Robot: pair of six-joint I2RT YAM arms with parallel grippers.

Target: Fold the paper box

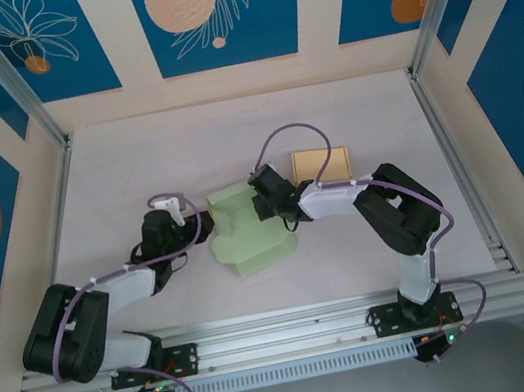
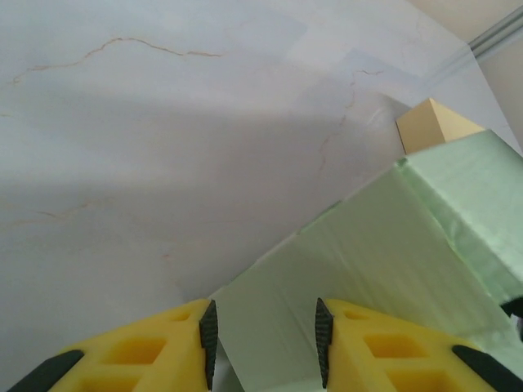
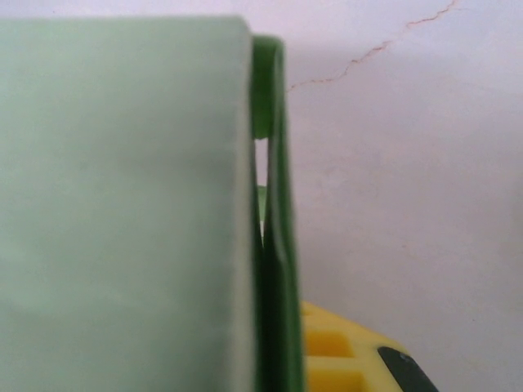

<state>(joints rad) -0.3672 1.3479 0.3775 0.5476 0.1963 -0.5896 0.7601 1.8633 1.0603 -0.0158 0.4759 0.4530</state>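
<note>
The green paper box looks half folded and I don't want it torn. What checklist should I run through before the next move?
1. Right gripper is shut on a wall of the green paper box: ok.
2. Left gripper has a firm hold on a flap: not ok. Green paper lies between its jaws, which stand apart.
3. Box fully formed: not ok. The near panel stands up from the table, but the box isn't finished.
4. Tan box is out of the way: ok. It sits apart, beyond the right gripper.
5. The wall in the right wrist view is free of tears: ok, as far as the blurred close-up shows.
</note>
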